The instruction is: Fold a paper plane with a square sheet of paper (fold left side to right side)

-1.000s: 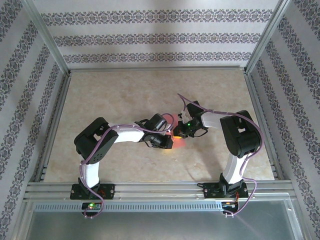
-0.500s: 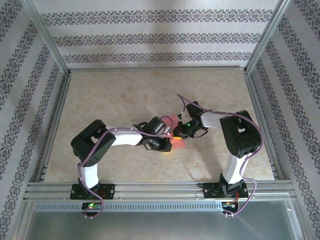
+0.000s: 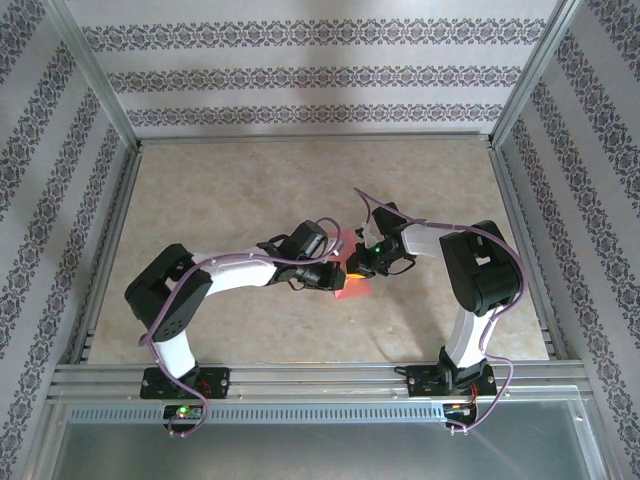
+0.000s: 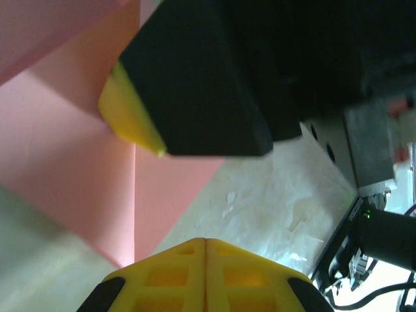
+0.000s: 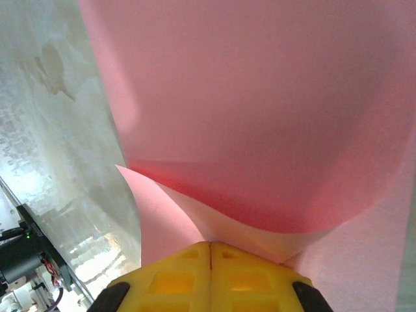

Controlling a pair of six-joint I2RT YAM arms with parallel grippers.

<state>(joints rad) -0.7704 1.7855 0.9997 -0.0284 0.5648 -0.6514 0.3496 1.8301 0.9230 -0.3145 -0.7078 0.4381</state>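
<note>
The square sheet of paper (image 3: 352, 289) is salmon pink and sits at the table's middle, mostly hidden under both grippers. In the right wrist view the sheet (image 5: 260, 97) curls over itself, its layers running into the tips of my right gripper (image 5: 210, 244), which is shut on it. That right gripper (image 3: 354, 266) meets my left gripper (image 3: 334, 276) above the paper. My left gripper (image 4: 206, 240) is shut, with nothing seen between its yellow tips. Beyond them the sheet (image 4: 71, 169) lies creased on the table, and a black finger (image 4: 195, 84) of the right gripper hangs over it.
The beige marbled table (image 3: 250, 180) is fenced by aluminium rails, with one rail (image 3: 320, 375) along the near edge by the arm bases. Patterned walls stand on three sides. Purple cables loop over both arms.
My left arm has stretched farther out, and its gripper has moved up. More pink paper shows below the grippers. The right arm has held still.
</note>
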